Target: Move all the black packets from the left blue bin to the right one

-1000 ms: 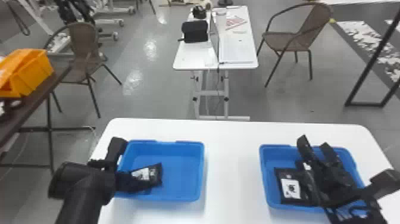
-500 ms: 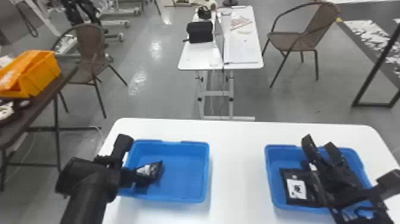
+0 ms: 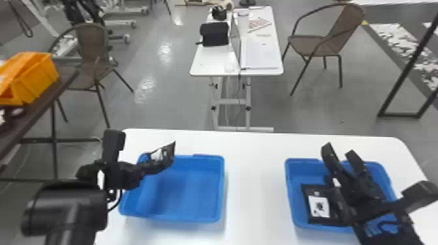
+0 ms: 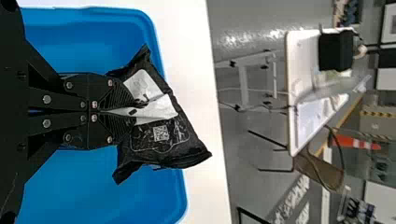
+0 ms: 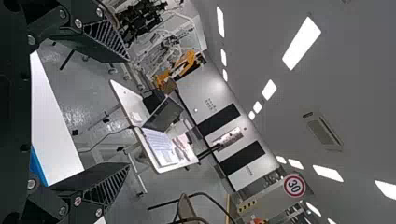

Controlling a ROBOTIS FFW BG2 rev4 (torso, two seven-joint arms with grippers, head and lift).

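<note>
Smooth white tabletop (image 3: pixel 254 182) — left gripper (image 3: pixel 145 168) pinching a crinkled black packet (image 4: pixel 161 140) — right gripper (image 3: pixel 339 151) gaping, fingers apart.

- Blue bins: two, the left bin (image 3: pixel 223 185) and the right bin (image 3: pixel 288 185).
- Grippers: two, the left gripper (image 3: pixel 140 172) and the right gripper (image 3: pixel 340 150).
- Black packets: one held packet (image 4: pixel 184 142) in the left gripper; at least one binned packet (image 3: pixel 317 206) in the right bin, full number there obscured by the arm.
- White tables: at least two, a near table (image 3: pixel 255 182) and a far table (image 3: pixel 260 37).
- Dark table (image 3: pixel 24 122): one.
- Chairs: two, a left-side chair (image 3: pixel 93 45) and a right-side chair (image 3: pixel 308 46).
- Laptop (image 5: pixel 164 115): one.
- Black bag (image 3: pixel 214 34): one.
- Orange container (image 3: pixel 39 78): at least one.
- Traffic cone (image 4: pixel 357 142): one.
- Round sign (image 5: pixel 294 185): one.
</note>
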